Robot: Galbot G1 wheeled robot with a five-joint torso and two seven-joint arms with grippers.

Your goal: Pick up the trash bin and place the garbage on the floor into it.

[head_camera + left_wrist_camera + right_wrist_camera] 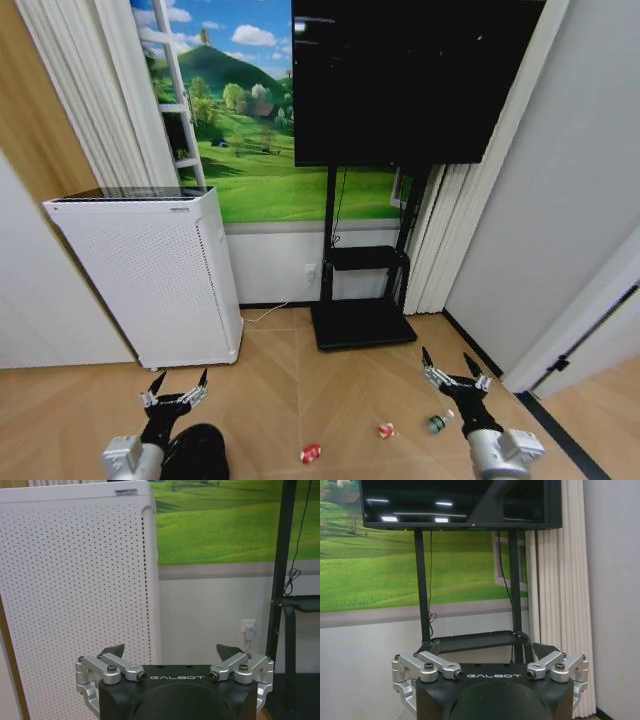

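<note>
white appliance (150, 275) beside tv stand (362, 290)

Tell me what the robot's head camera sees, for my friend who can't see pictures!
Two open robot tools, left tool and right tool, hover over a wood floor where three bits of garbage lie. A black trash bin sits under the left one, near a white appliance and a TV on a stand.

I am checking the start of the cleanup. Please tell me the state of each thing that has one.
Left gripper: open, empty, raised above the trash bin.
Right gripper: open, empty, raised above the floor.
Trash bin: standing on the floor, not held.
Two red wrappers: lying loose on the floor.
Bottle: lying on its side.
Television: off.
</note>
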